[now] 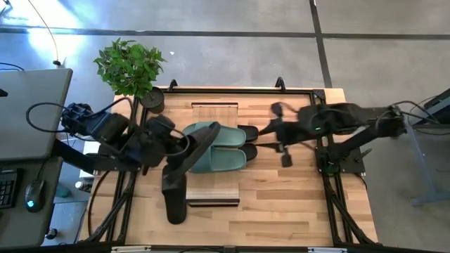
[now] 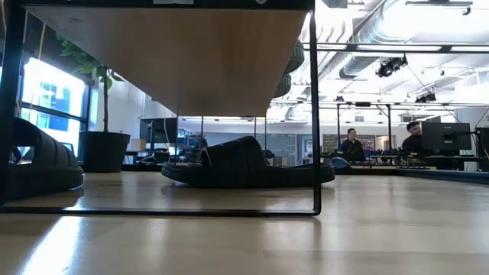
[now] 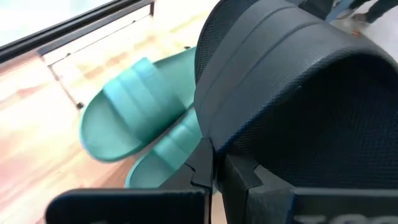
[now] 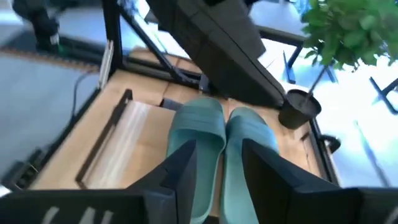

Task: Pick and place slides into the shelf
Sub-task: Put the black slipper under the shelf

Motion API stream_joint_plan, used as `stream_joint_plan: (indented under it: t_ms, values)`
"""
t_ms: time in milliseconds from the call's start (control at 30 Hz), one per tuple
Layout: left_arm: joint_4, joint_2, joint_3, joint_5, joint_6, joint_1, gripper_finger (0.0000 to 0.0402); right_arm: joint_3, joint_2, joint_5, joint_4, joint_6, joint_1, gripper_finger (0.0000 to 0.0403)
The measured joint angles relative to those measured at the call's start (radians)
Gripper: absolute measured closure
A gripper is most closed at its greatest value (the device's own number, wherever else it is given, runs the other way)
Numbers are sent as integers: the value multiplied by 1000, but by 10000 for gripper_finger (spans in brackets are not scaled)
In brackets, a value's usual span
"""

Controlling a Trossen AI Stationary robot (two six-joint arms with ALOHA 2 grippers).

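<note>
My left gripper (image 1: 184, 146) is shut on a black slide (image 1: 188, 156), held in the air over the left side of the shelf (image 1: 214, 109). The sage green pair (image 1: 219, 149) lies side by side on the shelf's light plank. Dark slide ends (image 1: 250, 133) show just right of the green pair. A second black slide (image 1: 174, 195) lies on the tabletop left of the shelf, and it also shows in the low view as the black slide (image 2: 38, 164). My right gripper (image 1: 271, 140) is open, hovering right of the green pair (image 4: 227, 134). My left gripper pinches the black slide between its two fingers (image 3: 202, 165) at the slide's side edge by the wide strap (image 3: 214, 124). It comes from the table's left. The slide is lifted clear and tilted, above the green pair (image 3: 134, 118).
A potted plant (image 1: 132, 69) stands at the table's far left corner. A black frame (image 1: 225, 89) runs along the far edge. Beyond the table, people sit at desks (image 2: 351, 141). Bare tabletop (image 1: 281, 204) lies near and right of the shelf.
</note>
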Motion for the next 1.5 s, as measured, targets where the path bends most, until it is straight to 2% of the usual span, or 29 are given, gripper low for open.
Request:
stream_joint_plan:
  t_ms: [233, 367, 600, 733, 933, 1167, 1500]
  values:
    - [63, 20, 1, 46, 93, 65, 401, 312, 270, 90, -228, -177, 0, 279]
    - [70, 42, 0, 87, 125, 80, 401, 498, 391, 82, -310, -198, -1, 279]
    - [77, 65, 2, 85, 136, 88, 401, 766, 550, 80, -421, -239, 23, 279]
    - [75, 68, 0, 86, 136, 114, 401, 711, 554, 89, -342, -335, 67, 279]
    - [112, 68, 0, 97, 172, 152, 401, 704, 560, 178, -283, -401, 105, 279]
    - [222, 85, 2, 134, 241, 178, 401, 704, 564, 155, -241, -419, 93, 279]
    - [270, 132, -1, 164, 260, 178, 401, 703, 581, 88, -211, -442, 92, 279]
